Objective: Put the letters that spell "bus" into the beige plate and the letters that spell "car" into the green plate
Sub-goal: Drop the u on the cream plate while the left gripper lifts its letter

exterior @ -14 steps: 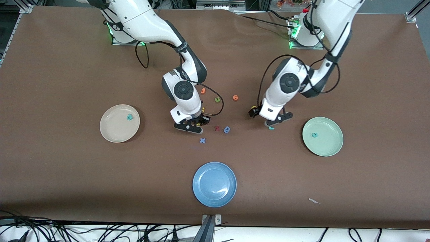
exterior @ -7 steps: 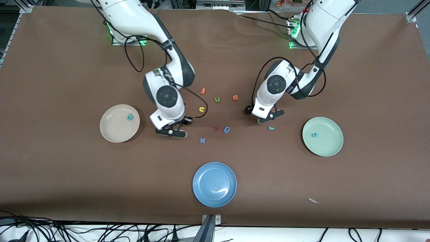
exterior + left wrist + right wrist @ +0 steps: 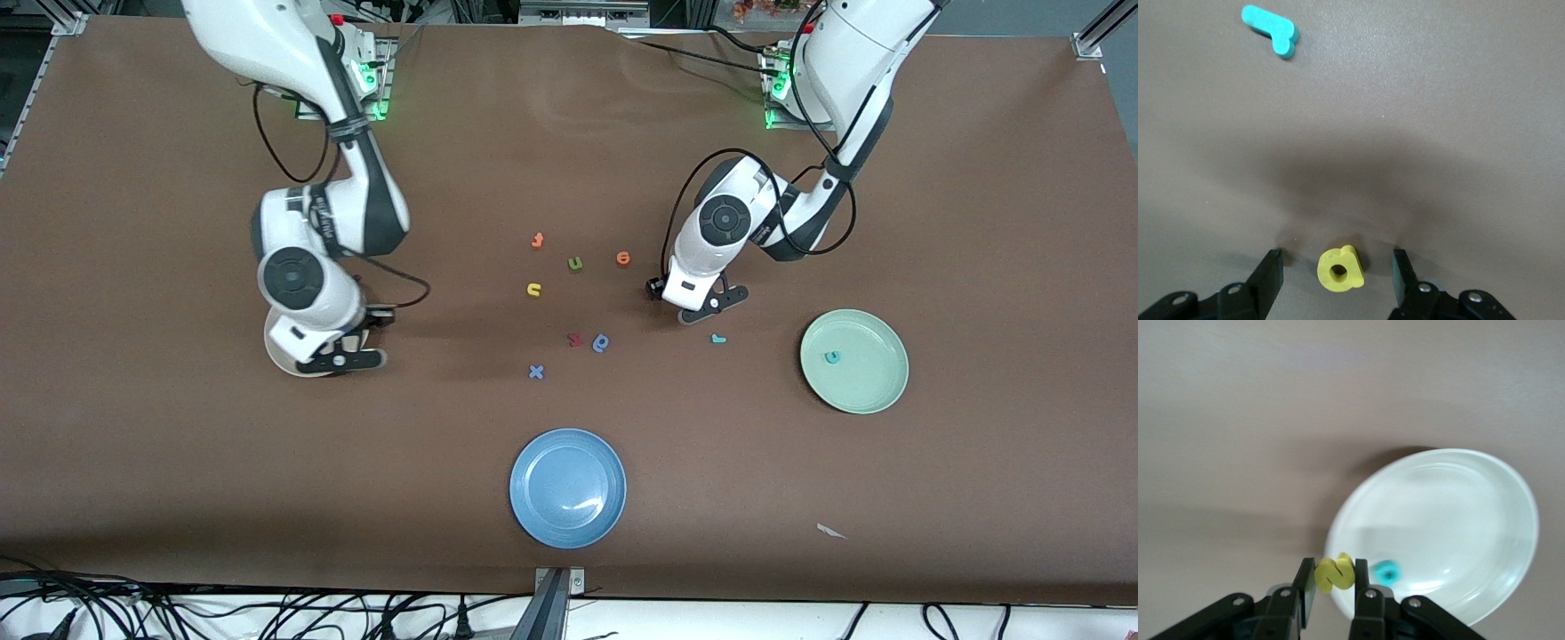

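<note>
Since a second ago the right arm has swung from the cluster of letters mid-table toward its own end. The right gripper (image 3: 338,356) now hangs over the beige plate (image 3: 283,360), above the plate's edge that faces the table's middle. Its fingers pinch the yellow "s" (image 3: 1334,573) between their tips. The teal "b" (image 3: 1387,571) lies in the plate, just beside the held letter in the right wrist view.

The left arm has drawn back slightly toward the orange letters. The left gripper (image 3: 702,307) sits low at the tabletop, its fingers (image 3: 1269,275) spread and straddling the yellow "a" (image 3: 1340,269); neither finger touches it, and they stand narrower than before. The teal "r" (image 3: 718,338) lies on the table near that gripper, a little closer to the front camera, apart from the "a".

The teal "c" (image 3: 832,356) rests in the green plate (image 3: 876,391) toward the left arm's end of the table. The yellow "u" (image 3: 533,289) lies mid-table, well apart from both grippers. The blue plate (image 3: 533,507) sits near the table's front edge.
</note>
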You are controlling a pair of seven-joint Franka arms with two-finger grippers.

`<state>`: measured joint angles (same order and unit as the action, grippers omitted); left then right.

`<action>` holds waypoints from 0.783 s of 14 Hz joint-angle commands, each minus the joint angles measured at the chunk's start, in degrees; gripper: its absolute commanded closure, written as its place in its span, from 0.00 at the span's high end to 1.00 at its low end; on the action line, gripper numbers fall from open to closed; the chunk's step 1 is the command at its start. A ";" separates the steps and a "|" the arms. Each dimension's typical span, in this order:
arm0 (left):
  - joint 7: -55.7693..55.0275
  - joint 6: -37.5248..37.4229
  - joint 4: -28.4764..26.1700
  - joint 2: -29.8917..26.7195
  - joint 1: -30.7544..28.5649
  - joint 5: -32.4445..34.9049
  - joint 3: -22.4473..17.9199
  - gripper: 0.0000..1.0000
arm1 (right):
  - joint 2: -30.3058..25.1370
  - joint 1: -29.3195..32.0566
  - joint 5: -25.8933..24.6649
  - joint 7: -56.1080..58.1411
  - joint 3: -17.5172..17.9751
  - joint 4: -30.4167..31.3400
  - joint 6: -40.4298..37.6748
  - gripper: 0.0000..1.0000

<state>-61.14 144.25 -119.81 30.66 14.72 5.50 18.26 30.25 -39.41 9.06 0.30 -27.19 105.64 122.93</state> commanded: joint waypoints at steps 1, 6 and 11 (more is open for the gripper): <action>-2.66 -0.46 0.46 0.10 0.31 1.97 0.02 0.69 | -1.08 4.85 2.28 11.25 0.29 9.11 10.35 0.11; -2.93 -0.46 0.46 0.10 0.31 1.97 0.02 0.52 | -0.64 7.86 3.77 16.14 0.56 13.45 16.11 0.99; -4.08 -0.46 0.46 0.63 1.10 1.97 -0.15 0.36 | -3.36 5.85 3.69 9.24 1.43 8.81 7.80 0.99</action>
<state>-63.27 144.31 -119.41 30.65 15.20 5.50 18.36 29.04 -32.29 11.87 14.19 -26.42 116.88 136.52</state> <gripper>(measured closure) 0.581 0.172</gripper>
